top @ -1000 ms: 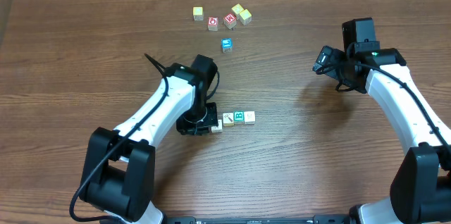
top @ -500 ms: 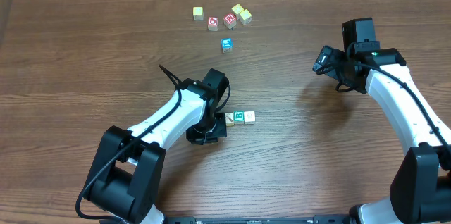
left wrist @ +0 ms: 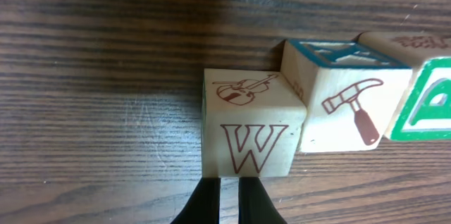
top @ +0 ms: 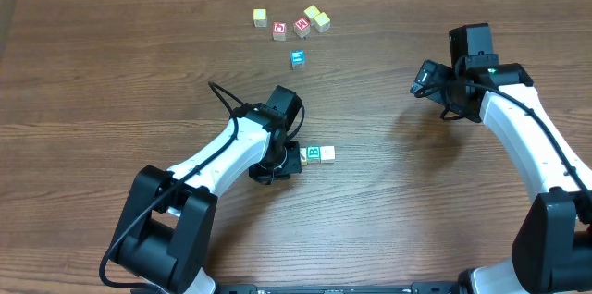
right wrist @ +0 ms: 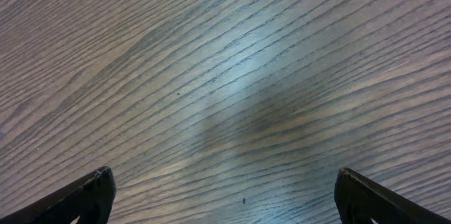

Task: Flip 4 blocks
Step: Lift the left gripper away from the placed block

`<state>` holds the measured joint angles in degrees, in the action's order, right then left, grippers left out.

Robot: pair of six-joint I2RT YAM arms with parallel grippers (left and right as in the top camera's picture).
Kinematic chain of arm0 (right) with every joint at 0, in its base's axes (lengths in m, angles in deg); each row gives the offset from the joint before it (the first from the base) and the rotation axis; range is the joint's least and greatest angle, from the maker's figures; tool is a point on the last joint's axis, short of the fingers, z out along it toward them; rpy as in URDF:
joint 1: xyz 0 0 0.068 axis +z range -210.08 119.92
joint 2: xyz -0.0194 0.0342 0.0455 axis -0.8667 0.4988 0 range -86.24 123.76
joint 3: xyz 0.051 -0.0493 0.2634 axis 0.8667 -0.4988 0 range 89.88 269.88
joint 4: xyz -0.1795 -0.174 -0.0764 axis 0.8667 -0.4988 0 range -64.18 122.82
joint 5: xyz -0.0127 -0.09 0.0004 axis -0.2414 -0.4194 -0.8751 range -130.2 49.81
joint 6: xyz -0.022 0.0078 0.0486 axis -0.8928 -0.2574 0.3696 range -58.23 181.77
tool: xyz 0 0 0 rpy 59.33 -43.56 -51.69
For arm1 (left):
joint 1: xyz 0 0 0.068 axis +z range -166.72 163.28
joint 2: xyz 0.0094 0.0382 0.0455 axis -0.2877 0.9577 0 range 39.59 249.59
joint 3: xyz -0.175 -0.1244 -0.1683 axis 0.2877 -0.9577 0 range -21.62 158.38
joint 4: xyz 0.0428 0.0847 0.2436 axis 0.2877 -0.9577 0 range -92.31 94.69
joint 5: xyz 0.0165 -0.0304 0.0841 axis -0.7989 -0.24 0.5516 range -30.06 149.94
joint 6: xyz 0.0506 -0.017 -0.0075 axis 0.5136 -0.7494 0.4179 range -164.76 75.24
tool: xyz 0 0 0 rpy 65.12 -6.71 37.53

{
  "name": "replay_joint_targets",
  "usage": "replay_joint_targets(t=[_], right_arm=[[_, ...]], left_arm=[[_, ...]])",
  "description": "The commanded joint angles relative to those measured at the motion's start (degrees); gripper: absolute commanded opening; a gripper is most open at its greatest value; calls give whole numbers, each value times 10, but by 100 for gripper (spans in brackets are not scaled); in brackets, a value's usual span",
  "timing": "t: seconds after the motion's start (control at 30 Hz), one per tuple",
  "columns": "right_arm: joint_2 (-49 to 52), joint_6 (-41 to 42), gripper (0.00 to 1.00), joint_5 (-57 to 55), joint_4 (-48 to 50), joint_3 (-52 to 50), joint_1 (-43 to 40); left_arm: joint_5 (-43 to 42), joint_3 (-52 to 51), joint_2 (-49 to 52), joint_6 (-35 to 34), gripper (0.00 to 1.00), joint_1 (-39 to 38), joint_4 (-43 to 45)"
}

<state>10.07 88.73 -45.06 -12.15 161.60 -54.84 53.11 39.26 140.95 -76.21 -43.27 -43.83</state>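
In the left wrist view, a cream block [left wrist: 246, 139] with a red W and a violin stands right at the tips of my left gripper [left wrist: 229, 180]. The gripper is shut with nothing between its fingers and touches the W face. To its right lie the hammer block [left wrist: 345, 111], the green B block [left wrist: 430, 104] and a further block [left wrist: 416, 39]. From overhead, my left gripper [top: 277, 161] covers the row's left end; the B block [top: 314, 153] and a cream block [top: 327, 153] show. My right gripper [top: 427, 79] hangs open over bare wood.
Far back on the table [top: 111, 100] lies a loose group: yellow cubes [top: 260, 18] [top: 321, 22], red-faced cubes [top: 279, 28] [top: 302, 26] and a blue-faced cube [top: 297, 58]. The right wrist view shows only wood grain between its fingertips [right wrist: 91, 192].
My left arm has swung right toward the row, and the leftmost block now sits hidden under the gripper in the overhead view. The right arm has not moved.
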Motion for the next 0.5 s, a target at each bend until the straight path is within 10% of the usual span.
replay_joint_targets(t=[0.0, 0.47], right_arm=[[-6, -2, 100, -2, 3, 8, -1], [-6, -2, 100, -2, 3, 8, -1]], left_arm=[[2, -5, -10, -8, 4, -1, 6], [24, -5, -10, -10, 4, -1, 19]])
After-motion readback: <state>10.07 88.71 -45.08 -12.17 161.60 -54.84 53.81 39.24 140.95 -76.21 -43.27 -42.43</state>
